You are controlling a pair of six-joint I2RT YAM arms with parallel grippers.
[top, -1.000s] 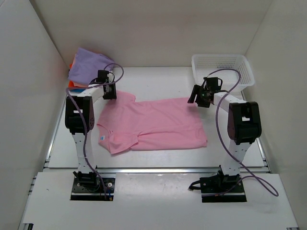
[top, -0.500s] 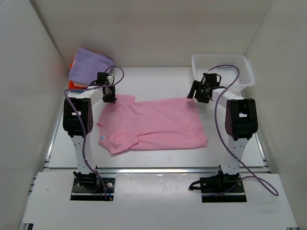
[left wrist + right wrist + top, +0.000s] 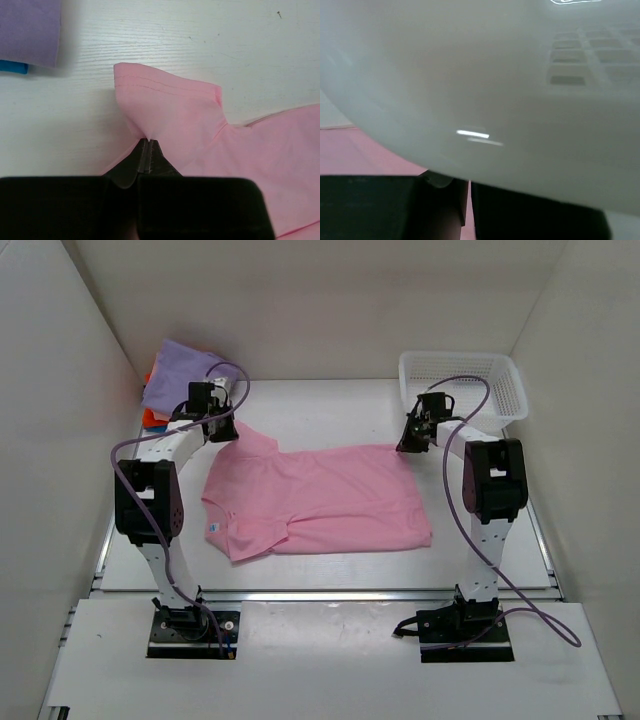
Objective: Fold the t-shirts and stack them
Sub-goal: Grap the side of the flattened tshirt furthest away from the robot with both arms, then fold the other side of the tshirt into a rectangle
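The light pink t-shirt (image 3: 320,498) lies spread flat in the middle of the table, collar and white neck label at the near left. My left gripper (image 3: 222,432) is shut on the edge of its far left sleeve (image 3: 165,102), the pads (image 3: 142,150) pinching a fold of cloth. My right gripper (image 3: 405,445) is down at the shirt's far right corner, next to the basket. Its jaws stand nearly together with a strip of pink cloth (image 3: 469,210) between them. Folded lavender (image 3: 185,370) and orange (image 3: 150,416) t-shirts are stacked at the far left, and a blue edge (image 3: 12,66) peeks out beneath the lavender one.
A white plastic mesh basket (image 3: 465,385) stands at the far right, and its wall (image 3: 485,85) fills most of the right wrist view. White walls enclose the table on three sides. Both arms' cables loop above the shirt's far corners.
Both grippers have shut on the pink shirt's far corners, the left on the sleeve first and the right just now. The left arm's elbow swung leftward.
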